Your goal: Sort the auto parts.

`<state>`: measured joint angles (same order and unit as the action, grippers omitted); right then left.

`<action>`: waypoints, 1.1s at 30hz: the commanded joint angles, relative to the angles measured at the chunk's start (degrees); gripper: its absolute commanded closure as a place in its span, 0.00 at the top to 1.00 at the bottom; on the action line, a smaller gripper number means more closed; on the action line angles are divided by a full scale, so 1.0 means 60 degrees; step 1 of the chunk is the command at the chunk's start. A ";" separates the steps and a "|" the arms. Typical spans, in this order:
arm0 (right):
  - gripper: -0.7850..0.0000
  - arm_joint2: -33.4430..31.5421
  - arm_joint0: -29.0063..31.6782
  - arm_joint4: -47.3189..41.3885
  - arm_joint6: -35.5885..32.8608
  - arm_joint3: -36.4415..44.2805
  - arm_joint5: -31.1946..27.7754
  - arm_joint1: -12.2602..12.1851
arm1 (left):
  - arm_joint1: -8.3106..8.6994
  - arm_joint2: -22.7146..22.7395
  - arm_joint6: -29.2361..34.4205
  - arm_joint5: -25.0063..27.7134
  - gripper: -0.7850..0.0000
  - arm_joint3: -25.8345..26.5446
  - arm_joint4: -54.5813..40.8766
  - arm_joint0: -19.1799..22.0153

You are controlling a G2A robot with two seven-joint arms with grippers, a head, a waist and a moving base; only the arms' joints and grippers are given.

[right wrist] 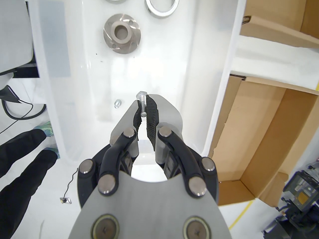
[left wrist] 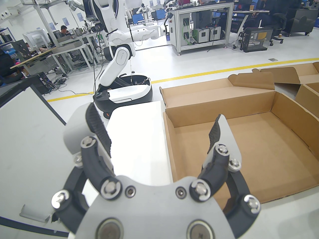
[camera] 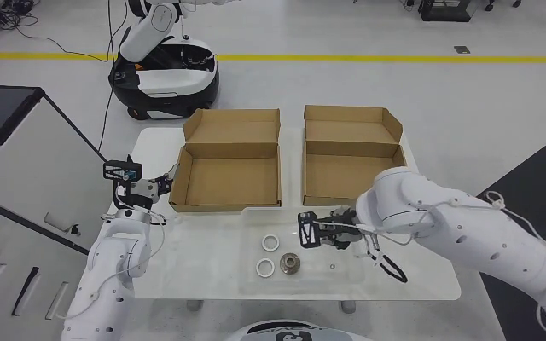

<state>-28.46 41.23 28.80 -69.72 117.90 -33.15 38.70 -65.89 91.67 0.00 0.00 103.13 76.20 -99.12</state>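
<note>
**Bolt pinched, box just beyond**

The right gripper (right wrist: 145,106) has its jaws pressed on the shank of a bolt (right wrist: 141,98), held just above the middle of the surface (camera: 213,256), close to the near wall of the right box (camera: 341,175). The grip sits out at the jaw tips, so it looks best to raise the bolt straight up first. Then carry it slowly over that wall and lower it well inside before letting go, or it may slip or bounce out. Two rings (camera: 270,242), a flange (camera: 290,263) and a nut (camera: 331,265) lie toward the near edge, so keep the sweep away from them. The left gripper (left wrist: 159,130) hangs by the left edge beside the left box (camera: 226,179), jaws spread and holding nothing.
</note>
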 commanded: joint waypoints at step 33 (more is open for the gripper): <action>0.00 -0.4333 0.1729 -0.3958 0.3133 -0.0985 -0.3367 -0.1448 | 0.0000 0.0000 0.0000 0.0000 1.00 0.0000 0.0000 0.0000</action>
<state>-54.03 51.60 6.24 -51.69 112.60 -51.93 30.08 -65.89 91.67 0.00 0.00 103.13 76.20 -99.12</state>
